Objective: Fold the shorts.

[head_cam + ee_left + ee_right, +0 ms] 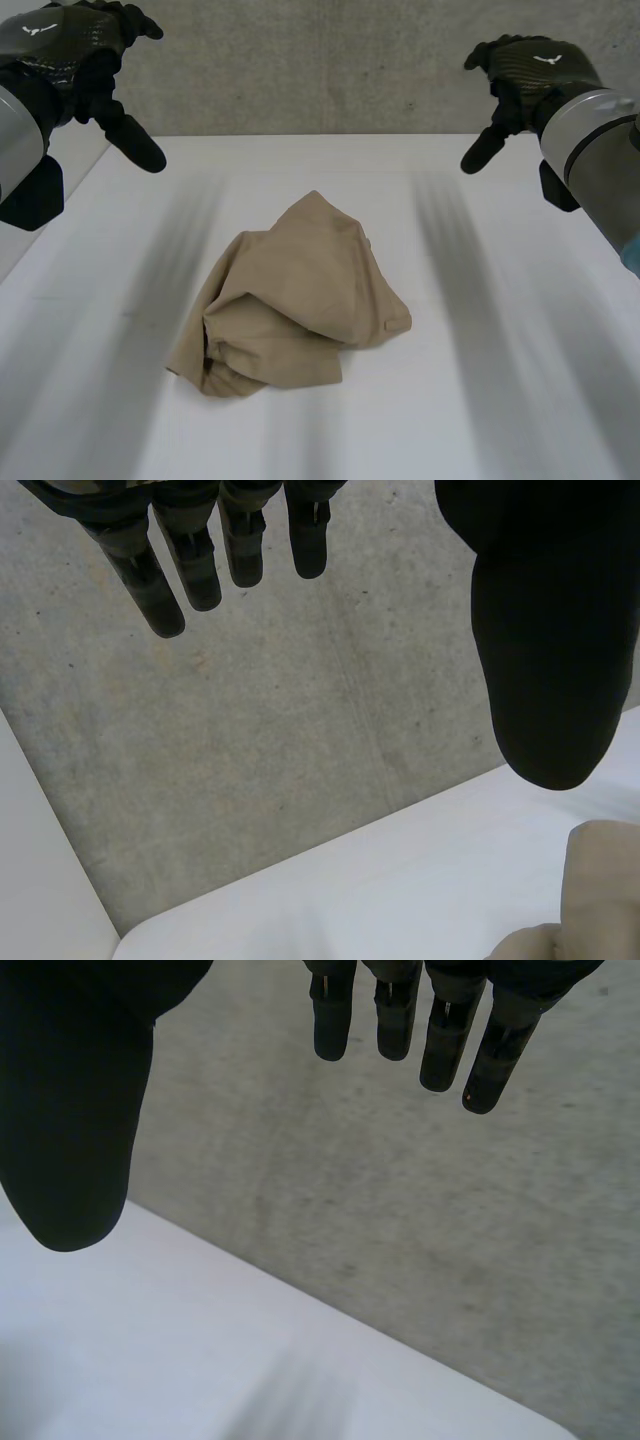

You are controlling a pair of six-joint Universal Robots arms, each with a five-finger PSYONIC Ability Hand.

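Grey concrete wall [330, 70] backs a white table [520, 400]. Tan shorts [295, 300] lie in a crumpled heap at the centre of the head view, a little left of middle. The layers are bunched over one another, with a lumpy roll at the lower left of the heap. Waistband and legs cannot be told apart.

The left hand [85, 60] hangs at upper left and the right hand [530, 75] at upper right, both raised near the table's far edge and well apart from the shorts. Each is spread and holds nothing. In the left wrist view the fingers [200, 570] are straight with the thumb [545, 660] wide of them, and a bit of shorts shows below the thumb. The right wrist view shows the same wide spread over bare table.

The main risk, as I judge it, is a fold made on the heap as it lies, which would lock the bunching in and give a lopsided bundle. A pinch at a guessed edge may catch several layers or only the top one, so the shorts twist or drag instead of opening flat. Hands closing at unequal points would skew the cloth. A hard pull could slide the heap toward the near edge.
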